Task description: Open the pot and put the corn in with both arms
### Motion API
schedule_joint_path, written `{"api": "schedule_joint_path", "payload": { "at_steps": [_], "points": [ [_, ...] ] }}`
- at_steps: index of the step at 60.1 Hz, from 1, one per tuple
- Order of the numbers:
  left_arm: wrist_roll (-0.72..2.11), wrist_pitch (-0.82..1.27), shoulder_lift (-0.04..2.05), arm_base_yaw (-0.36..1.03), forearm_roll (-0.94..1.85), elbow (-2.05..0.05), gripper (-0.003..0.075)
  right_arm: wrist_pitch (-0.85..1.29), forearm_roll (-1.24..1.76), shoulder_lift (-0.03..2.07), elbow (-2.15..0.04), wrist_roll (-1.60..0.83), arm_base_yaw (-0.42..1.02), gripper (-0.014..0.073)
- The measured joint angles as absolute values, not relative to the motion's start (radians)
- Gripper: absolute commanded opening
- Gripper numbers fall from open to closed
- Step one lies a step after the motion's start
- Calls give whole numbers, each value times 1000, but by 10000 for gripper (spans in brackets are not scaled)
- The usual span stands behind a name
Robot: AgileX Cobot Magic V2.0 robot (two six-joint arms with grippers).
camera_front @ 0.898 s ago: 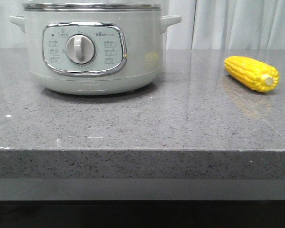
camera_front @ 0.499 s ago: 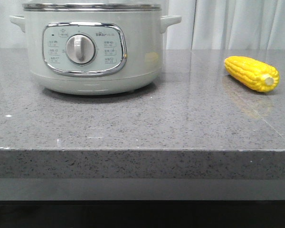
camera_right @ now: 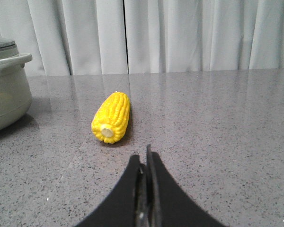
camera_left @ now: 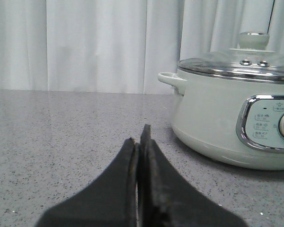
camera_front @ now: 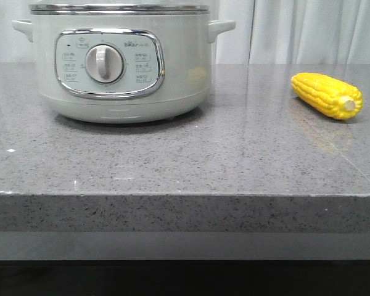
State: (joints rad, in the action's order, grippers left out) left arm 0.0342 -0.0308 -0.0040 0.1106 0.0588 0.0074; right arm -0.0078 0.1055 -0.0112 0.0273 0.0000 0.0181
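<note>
- The left hand (camera_left: pixel 141 137) was closed, its two dark fingers pressed together with nothing between them, hovering low over the grey speckled tabletop (camera_left: pixel 61 142).
- The right hand (camera_right: pixel 146 158) was likewise closed and empty, its fingers meeting in a thin seam, also low above the tabletop.
- Neither hand showed in the front view.
- Just ahead of the right hand, a little to its left, lay the corn (camera_right: pixel 111 117) on its side on the tabletop, its pale stub end turned toward the hand; it was apart from the fingertips.
- Ahead of the left hand and off to its right stood the pot (camera_left: pixel 236 118), upright on the tabletop, well clear of the fingers.
- The pot's glass lid (camera_left: pixel 241 64) was on, seated in the chrome rim, with a round knob (camera_left: pixel 252 39) on top.
- One side handle (camera_left: pixel 172 80) faced the left hand's side; the control panel (camera_left: pixel 270 124) with its dial showed on the pot's front.
- From the right hand, the pot sat far to the left, beyond the corn, only its handle and wall visible.
- In the front view the pot (camera_front: pixel 120 65) and the corn (camera_front: pixel 327 94) lay well apart.
- White curtains (camera_right: pixel 180 33) hung behind the tabletop's far edge.
</note>
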Motion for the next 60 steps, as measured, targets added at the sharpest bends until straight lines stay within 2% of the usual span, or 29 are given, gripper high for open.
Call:
{"api": "schedule_joint_path", "payload": {
  "at_steps": [14,28,40,60],
  "points": [
    [34,-25,-4,111,98,-41,-20,36,105,-11,-27,0,18,-67],
    [34,75,-4,111,104,-253,-20,152,105,-6,-248,-6,18,-67],
    [34,204,9,111,104,-435,-20,246,105,119,-441,-8,18,-67],
    [34,431,307,111,102,-703,-20,434,104,372,-673,-8,18,-67]
  ]
}}
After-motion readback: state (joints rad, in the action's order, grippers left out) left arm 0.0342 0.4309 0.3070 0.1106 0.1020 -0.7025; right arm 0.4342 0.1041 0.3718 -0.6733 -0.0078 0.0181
